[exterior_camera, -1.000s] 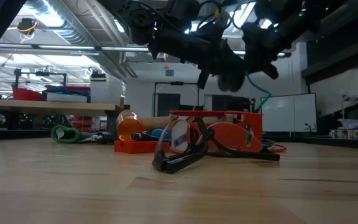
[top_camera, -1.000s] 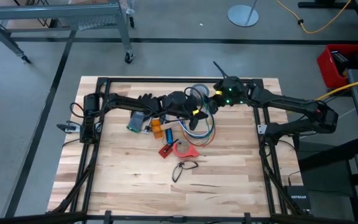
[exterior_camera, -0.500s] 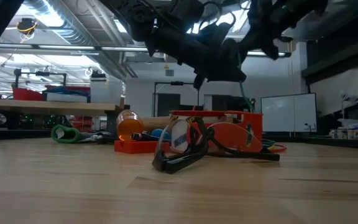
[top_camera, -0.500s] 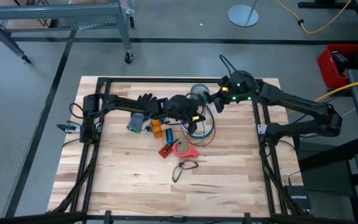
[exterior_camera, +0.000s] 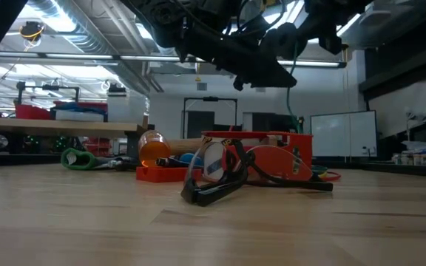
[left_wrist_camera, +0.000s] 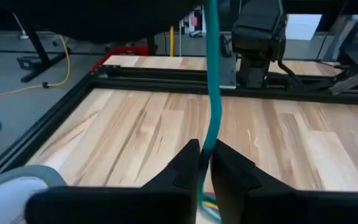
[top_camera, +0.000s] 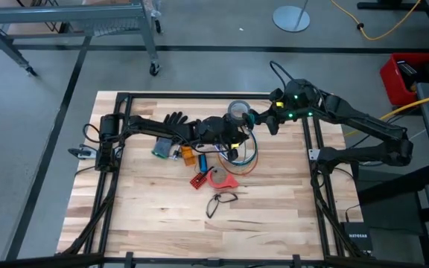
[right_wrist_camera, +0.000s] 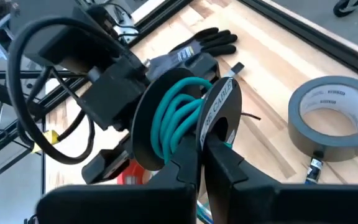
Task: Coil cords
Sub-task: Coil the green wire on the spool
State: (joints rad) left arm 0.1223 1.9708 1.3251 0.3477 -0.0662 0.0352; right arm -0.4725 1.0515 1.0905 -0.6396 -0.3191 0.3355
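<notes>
Above the counter's (top_camera: pixel 147 216) far edge, the right gripper (right_wrist_camera: pixel 199 140) holds a black spool (right_wrist_camera: pixel 185 115) wound with teal cord, jaws clamped on its rim. The left gripper (left_wrist_camera: pixel 205 163), jaws pinched on the teal cord (left_wrist_camera: pixel 213 81), holds it taut just beside the spool, the strand running straight between the two arms. The cords (top_camera: pixel 243 158) lie looped on the counter below (a grey tape roll (right_wrist_camera: pixel 333 111) sits close by).

A grey roll of tape (top_camera: pixel 238 111) sits near the back of the wooden desk (top_camera: pixel 147 216). A black glove (top_camera: pixel 174 117) lies further left. Glasses (top_camera: pixel 220 201) rest near the front, in front of a red tape dispenser.
</notes>
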